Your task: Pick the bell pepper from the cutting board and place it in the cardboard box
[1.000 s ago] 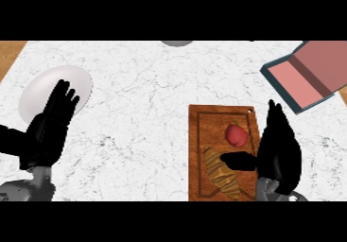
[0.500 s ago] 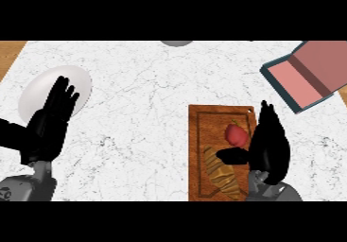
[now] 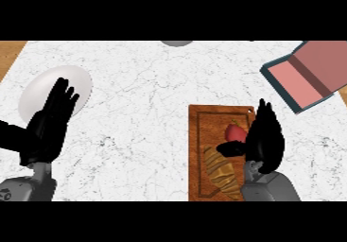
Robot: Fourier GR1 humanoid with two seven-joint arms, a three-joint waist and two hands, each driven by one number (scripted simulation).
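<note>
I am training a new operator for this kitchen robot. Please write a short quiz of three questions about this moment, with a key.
1. True or false: the bell pepper already lies in the cardboard box.
2. Which hand is beside the pepper? A) left hand B) right hand
3. Fill in: the pepper lies on the ___.

Key:
1. False; it is on the cutting board, and the box stands apart at the far right.
2. B; the left hand rests open near the white plate.
3. cutting board
</note>
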